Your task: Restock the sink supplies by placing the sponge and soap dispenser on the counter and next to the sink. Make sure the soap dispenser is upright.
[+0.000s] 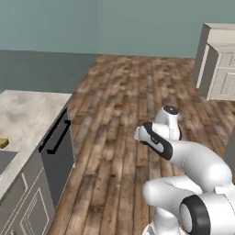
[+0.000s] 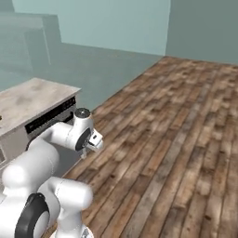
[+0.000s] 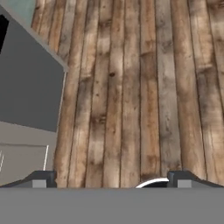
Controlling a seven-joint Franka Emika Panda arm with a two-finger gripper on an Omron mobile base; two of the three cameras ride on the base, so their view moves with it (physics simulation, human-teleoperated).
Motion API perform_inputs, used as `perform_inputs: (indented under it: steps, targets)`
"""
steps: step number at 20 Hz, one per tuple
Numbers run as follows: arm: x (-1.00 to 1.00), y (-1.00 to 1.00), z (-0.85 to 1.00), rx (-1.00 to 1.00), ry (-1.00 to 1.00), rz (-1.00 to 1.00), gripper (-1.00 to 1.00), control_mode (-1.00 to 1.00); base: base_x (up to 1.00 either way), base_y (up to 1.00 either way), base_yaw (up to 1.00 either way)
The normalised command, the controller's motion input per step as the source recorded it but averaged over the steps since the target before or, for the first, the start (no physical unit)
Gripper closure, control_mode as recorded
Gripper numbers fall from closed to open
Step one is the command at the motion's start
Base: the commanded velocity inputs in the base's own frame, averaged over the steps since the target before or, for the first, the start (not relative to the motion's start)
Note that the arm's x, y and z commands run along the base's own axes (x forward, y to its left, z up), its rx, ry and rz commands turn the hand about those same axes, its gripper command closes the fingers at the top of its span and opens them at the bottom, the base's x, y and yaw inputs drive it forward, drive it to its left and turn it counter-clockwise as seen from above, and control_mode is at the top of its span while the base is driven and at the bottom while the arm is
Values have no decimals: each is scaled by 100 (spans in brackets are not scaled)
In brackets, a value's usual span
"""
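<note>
The sponge lies as a small yellow-olive shape on the counter, at the far left edge of the left base view, just past the corner of the sink. Only a dark grey sliver of the sink shows there, so what its basins hold cannot be told. The counter's marbled top runs from the sink toward the teal wall and ends at a square corner. Below that end sits a dark dishwasher with a black bar handle; on the sink's side of it is a cream panelled cabinet door.

The gripper hangs well apart from the sink, out over the wooden plank floor, pointing down at it. In the hand view its two fingertips stand wide apart with nothing between them, only planks beneath, and the dishwasher's dark front fills the upper left. The arm is folded low, its wrist beside the dishwasher front in the right base view.

Far from the sink, across the floor, a cream cabinet unit stands against the wall at the upper right of the left base view.
</note>
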Motion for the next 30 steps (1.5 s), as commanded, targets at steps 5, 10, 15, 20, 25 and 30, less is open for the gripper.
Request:
perform_inputs:
  steps: [5, 10, 15, 20, 25, 30]
  targets:
    - [0, 0, 0, 0, 0, 0, -100, 100, 18, -62, -28]
    - [0, 0, 0, 0, 0, 0, -100, 100, 5, -84, -20]
    - [0, 0, 0, 0, 0, 0, -100, 100, -64, -37, -14]
    - [0, 0, 0, 0, 0, 0, -100, 100, -8, -73, -9]
    - [0, 0, 0, 0, 0, 0, -100, 100, -31, -96, 0]
    - [0, 0, 0, 0, 0, 0, -100, 100, -79, -56, 0]
